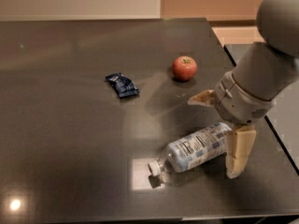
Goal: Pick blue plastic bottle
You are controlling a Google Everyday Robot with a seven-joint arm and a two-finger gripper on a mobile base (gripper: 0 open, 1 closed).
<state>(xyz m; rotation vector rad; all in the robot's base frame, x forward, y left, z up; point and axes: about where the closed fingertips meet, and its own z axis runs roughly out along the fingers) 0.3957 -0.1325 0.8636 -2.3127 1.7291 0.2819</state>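
I'm holding the gripper (pixel 214 136) wide, fingers flanking the base of the bottle (pixel 191 149), which is lying toward 8 o'clock.

The blue plastic bottle (pixel 198 148) lies on its side at lower centre-right of the frame: clear, with a pale blue-and-white label, its white cap pointing lower left. The tool (pixel 212 136), spread wide, is at the bottle's base end.

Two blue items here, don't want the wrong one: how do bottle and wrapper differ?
The bottle is long, clear, pale-labelled, lying on its side; the wrapper is small, dark blue, crumpled. The open pincer is at the bottle's base; the wrapper lies well apart from it. Both rest on the table.
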